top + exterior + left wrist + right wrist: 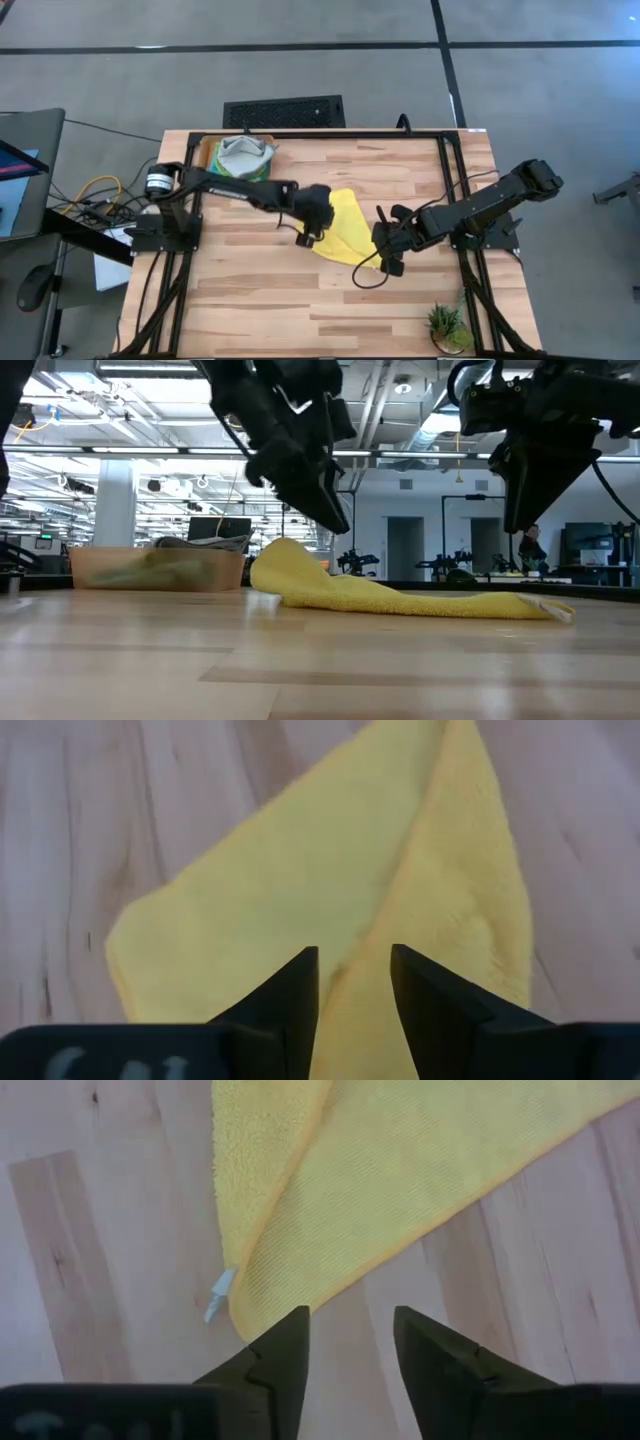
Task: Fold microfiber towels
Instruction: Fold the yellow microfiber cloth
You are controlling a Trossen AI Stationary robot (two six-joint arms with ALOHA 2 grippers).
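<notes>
A yellow microfiber towel (347, 238) lies crumpled and partly folded over itself on the middle of the wooden table; it also shows in the low view (400, 598). My left gripper (355, 965) is open and hovers over the towel's left part (300, 870), clear of it (325, 500). My right gripper (350, 1325) is open and hovers over the towel's near right corner (260, 1305), which has a small white tag (222, 1295). In the low view that gripper (525, 510) stands above the cloth. Both grippers are empty.
A shallow bin (212, 150) at the table's far left holds a grey towel (243, 152) and a green one (265, 150); it shows in the low view (155, 567). A small potted plant (447, 325) stands at the near right corner. Bare wood lies along the near side.
</notes>
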